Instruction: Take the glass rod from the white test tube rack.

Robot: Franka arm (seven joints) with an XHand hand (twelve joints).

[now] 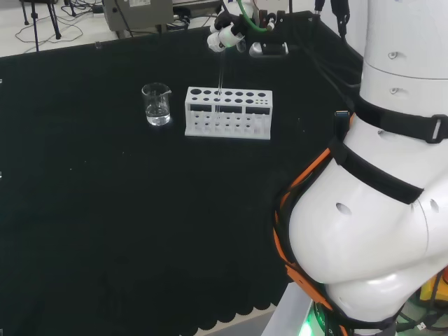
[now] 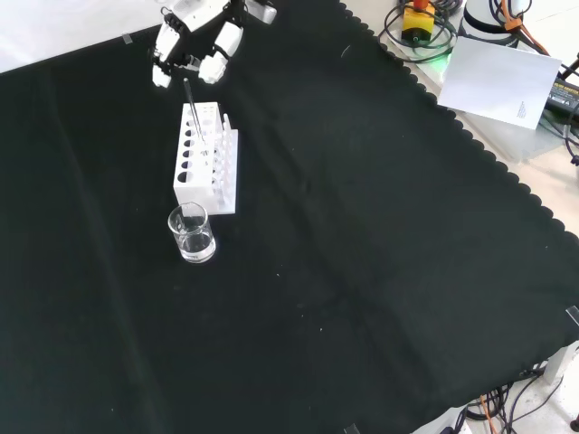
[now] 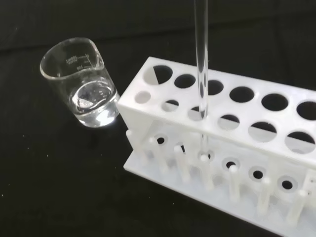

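The white test tube rack [image 1: 231,127] [image 2: 226,176] [image 3: 136,116] stands on the black cloth with several round holes on top. A thin clear glass rod [image 1: 220,77] [image 2: 192,104] [image 3: 200,59] rises upright out of it. In the wrist view the rod passes through a hole in the row nearer the camera, and its lower end is still inside the rack. The hand [image 1: 228,36] [image 2: 194,41] hovers above the rack, fingers spread open just above the rod's top end.
A small glass beaker [image 1: 157,105] [image 2: 192,233] [image 3: 81,86] with a little clear liquid stands close beside one end of the rack. The arm's white links [image 1: 378,210] rise at the head view's right. A white sheet of paper [image 2: 502,77] lies beyond the cloth's scalloped edge.
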